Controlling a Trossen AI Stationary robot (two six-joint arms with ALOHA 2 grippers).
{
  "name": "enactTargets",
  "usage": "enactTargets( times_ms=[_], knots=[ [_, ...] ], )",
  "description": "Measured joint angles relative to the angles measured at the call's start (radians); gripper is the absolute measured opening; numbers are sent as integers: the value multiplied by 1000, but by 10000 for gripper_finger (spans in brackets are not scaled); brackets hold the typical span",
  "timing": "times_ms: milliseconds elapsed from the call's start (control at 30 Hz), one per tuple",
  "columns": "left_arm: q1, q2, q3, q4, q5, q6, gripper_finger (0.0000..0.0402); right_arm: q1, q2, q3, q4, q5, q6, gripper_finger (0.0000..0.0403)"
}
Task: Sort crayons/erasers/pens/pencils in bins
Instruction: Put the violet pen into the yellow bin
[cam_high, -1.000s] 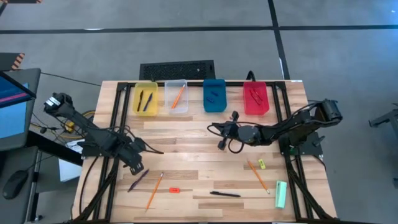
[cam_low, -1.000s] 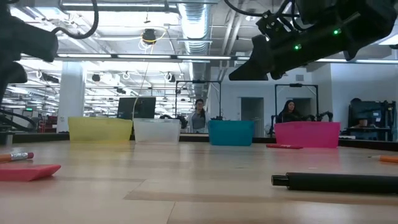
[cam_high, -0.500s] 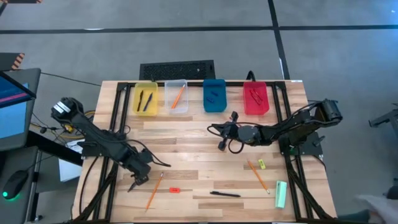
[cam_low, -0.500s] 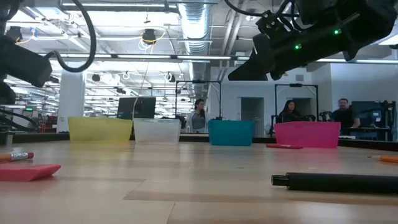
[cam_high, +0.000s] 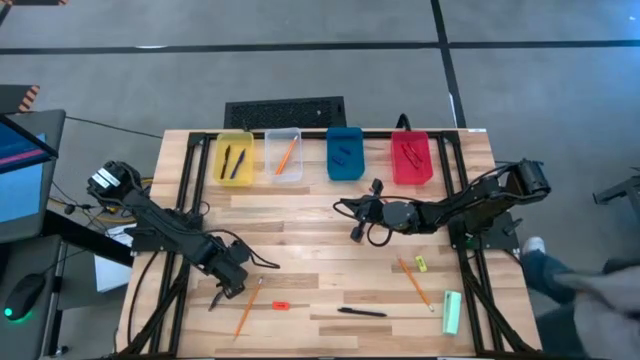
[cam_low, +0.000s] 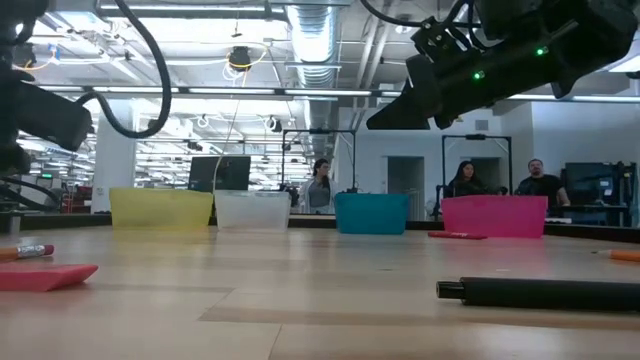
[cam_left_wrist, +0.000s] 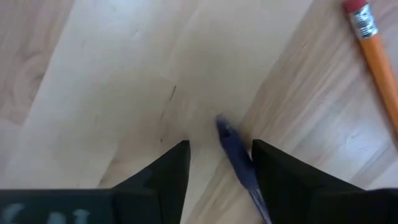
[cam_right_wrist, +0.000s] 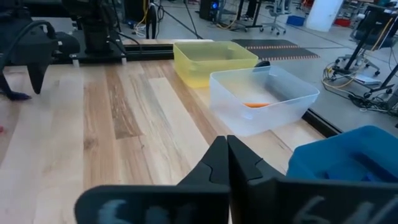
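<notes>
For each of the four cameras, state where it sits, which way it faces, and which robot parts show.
High: overhead, straight down on the table; both arms.
Low: table height, level toward the bins; right arm overhead.
Left wrist: on the left arm, down between the open left tool at a purple pen.
Right wrist: on the right arm, past the shut right tool toward the bins.
Shared: high and left wrist both show that pen.

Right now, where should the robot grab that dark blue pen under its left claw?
Probably mid-barrel, coming straight down. The pen lies flat on the table, so only its long thin sides offer a pinch. The left gripper is open with the pen between its fingers. The pencil lies apart, so it should not get in the way.
</notes>
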Motion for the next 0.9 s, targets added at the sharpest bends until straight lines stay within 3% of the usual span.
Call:
enactTargets(
  times_ms=[200, 567, 900],
  knots=[
    [0, 3, 10, -30, -3, 29, 128, 0, 0, 0, -1, 0, 0, 6],
    [1, 2, 33, -66, -9, 111, 20, 0, 0, 0, -1, -25, 0, 4],
    [71, -72, 59, -136, -51, 196, 29, 0, 0, 0, -1, -25, 0, 3]
  ],
)
